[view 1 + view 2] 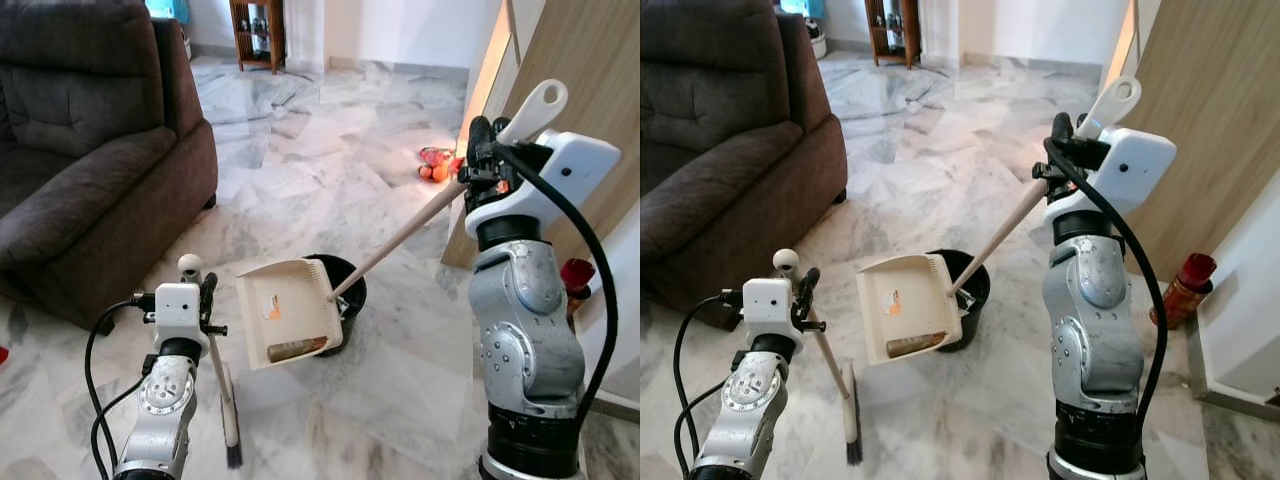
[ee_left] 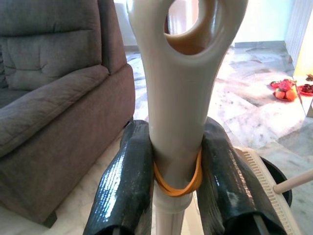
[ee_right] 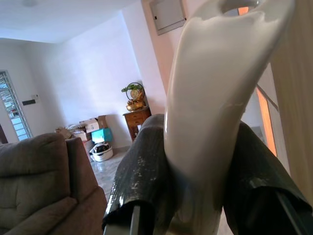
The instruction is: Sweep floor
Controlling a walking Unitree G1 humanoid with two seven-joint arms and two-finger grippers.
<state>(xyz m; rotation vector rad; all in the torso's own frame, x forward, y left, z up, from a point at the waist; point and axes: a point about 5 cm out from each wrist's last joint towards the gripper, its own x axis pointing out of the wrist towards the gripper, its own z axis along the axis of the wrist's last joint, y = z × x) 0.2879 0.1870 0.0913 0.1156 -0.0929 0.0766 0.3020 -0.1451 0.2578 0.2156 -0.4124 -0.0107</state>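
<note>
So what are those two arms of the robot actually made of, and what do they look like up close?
Each arm is a chain of rounded silver metal segments with ringed joints. The left arm and right arm each end in a white boxy wrist housing, with black cables looping alongside. Each gripper's two long fingers are glossy black, slightly speckled and scuffed.

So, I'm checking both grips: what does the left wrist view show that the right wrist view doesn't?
Left wrist: left gripper shut on the broom handle with an orange rubber band, the dustpan rim and black bin behind. Right wrist: right gripper shut on the dustpan handle, a wooden cabinet. Both: the brown sofa.
</note>
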